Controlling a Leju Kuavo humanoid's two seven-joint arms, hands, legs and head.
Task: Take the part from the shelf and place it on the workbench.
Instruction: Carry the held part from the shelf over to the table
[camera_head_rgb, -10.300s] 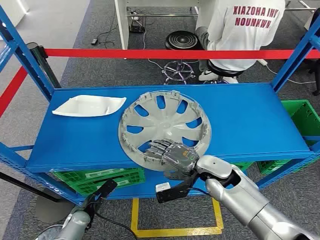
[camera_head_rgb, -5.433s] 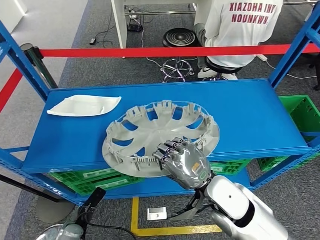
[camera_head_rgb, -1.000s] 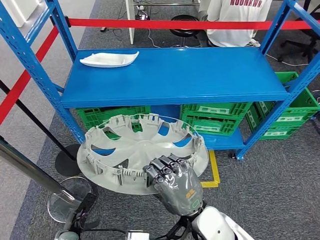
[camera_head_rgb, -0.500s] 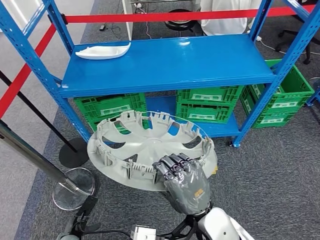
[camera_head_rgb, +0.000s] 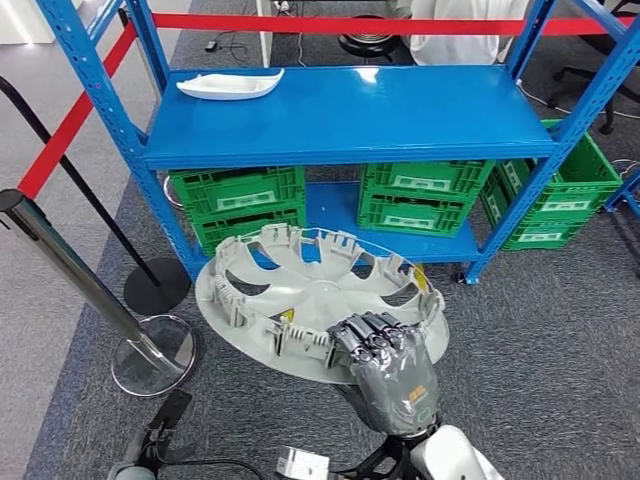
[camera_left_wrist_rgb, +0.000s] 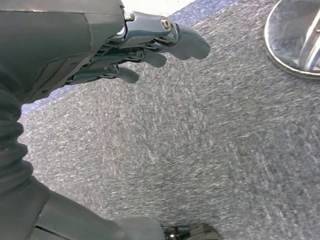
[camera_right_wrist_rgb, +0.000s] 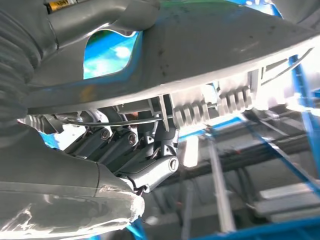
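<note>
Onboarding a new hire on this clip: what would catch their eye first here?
The big grey wheel cover, carried off the shelf: the right hand grips its near rim and holds it above the grey carpet in front of the rack. Behind it stands the blue shelf, with a white part at its left end and green crates underneath. The left hand hangs over the carpet with nothing in it.

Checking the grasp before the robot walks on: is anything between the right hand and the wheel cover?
Nothing visible: the right hand already grips the wheel cover at its near rim, fingers over the edge, clear of the blue shelf.
</note>
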